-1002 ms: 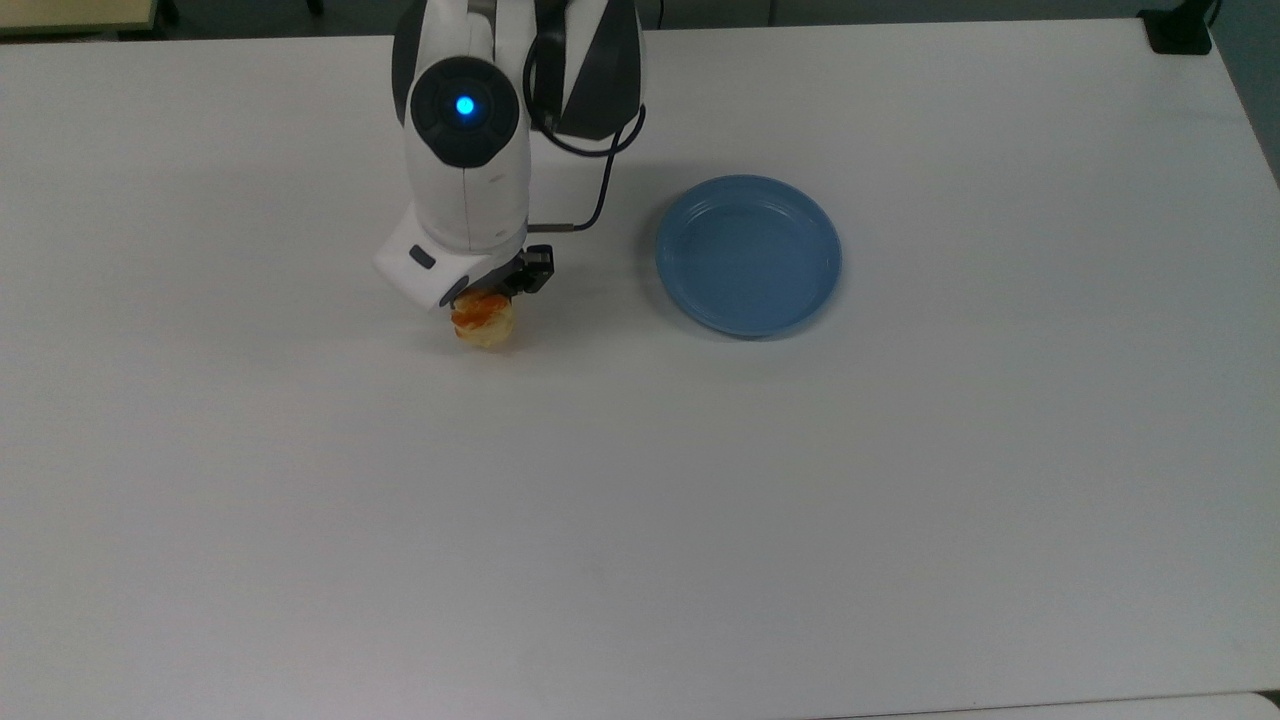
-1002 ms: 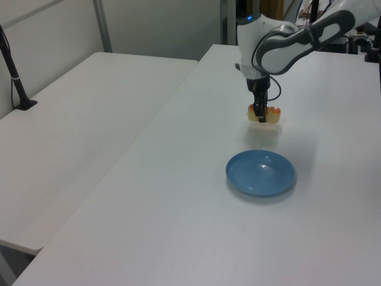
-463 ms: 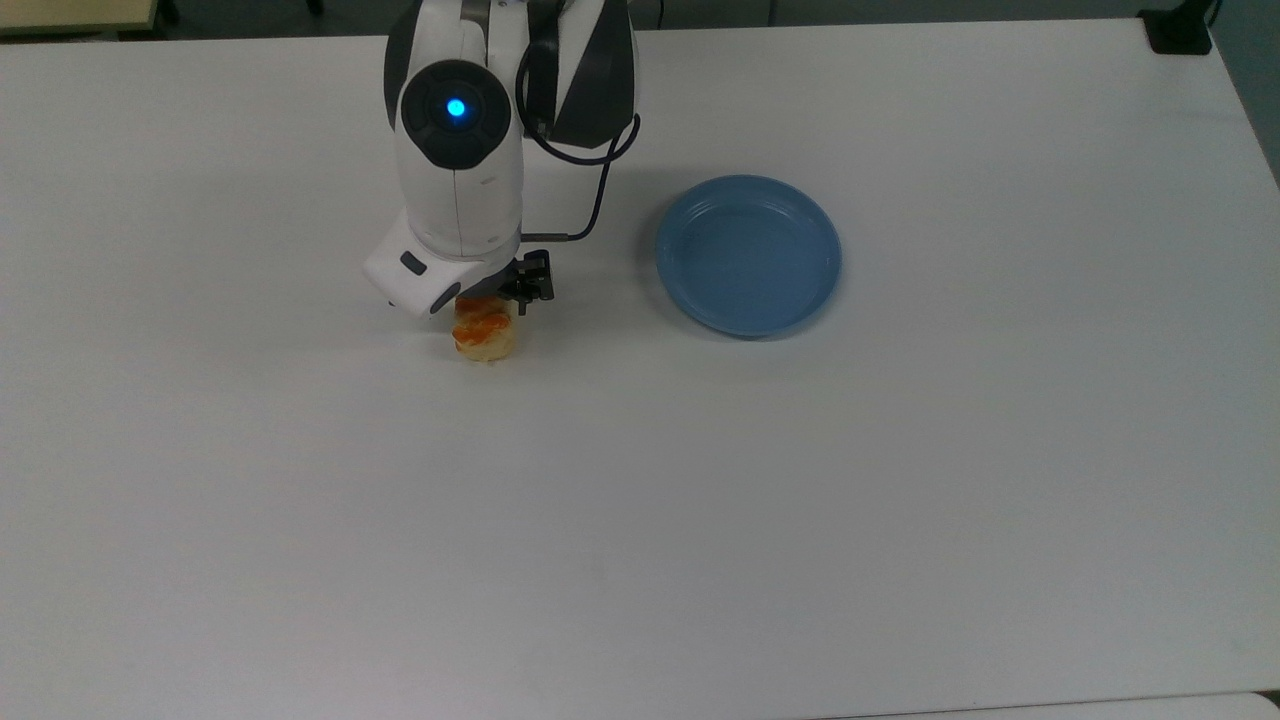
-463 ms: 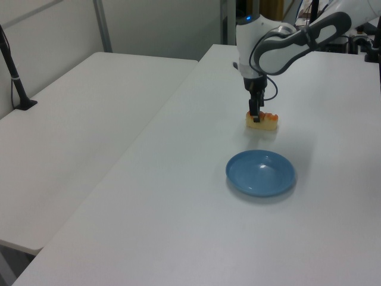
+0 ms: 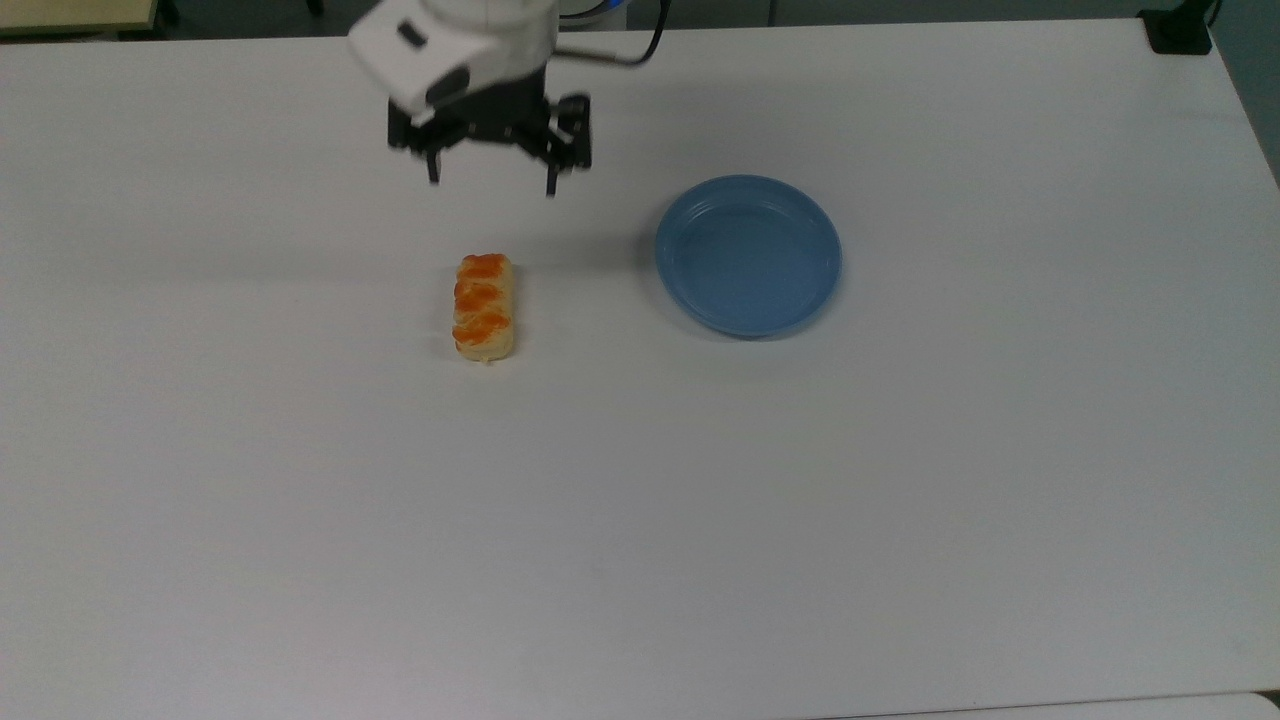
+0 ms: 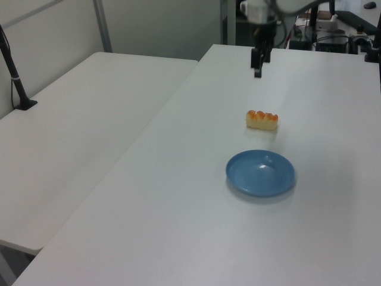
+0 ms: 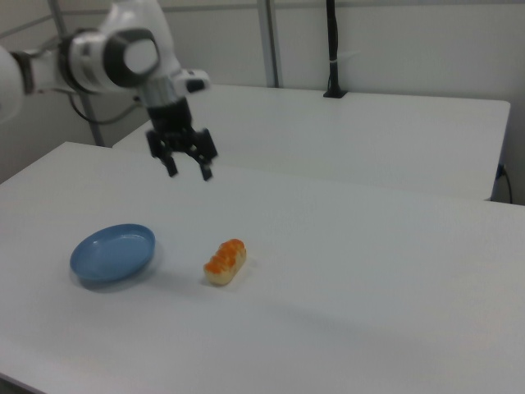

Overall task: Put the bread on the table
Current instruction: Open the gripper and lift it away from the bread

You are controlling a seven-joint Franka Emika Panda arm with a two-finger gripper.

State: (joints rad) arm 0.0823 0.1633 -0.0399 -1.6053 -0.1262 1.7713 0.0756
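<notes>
The bread (image 5: 484,307) looks light and soft, so it is likely to dent under a hard squeeze, and its glazed top may be a little sticky or slick. If it had to be picked up, the best hold would be across its short width at the middle, with the fingers on the plain tan sides rather than on the glaze. It is a small oblong loaf, pale tan, with three orange-red patches in a row along its top. It lies flat on the table (image 5: 300,520), glaze up, beside the plate (image 5: 748,254) on the top view's left and apart from it. The gripper (image 5: 490,180) hangs above the table, away from the bread, its fingers spread wide and holding nothing. The task looks done
</notes>
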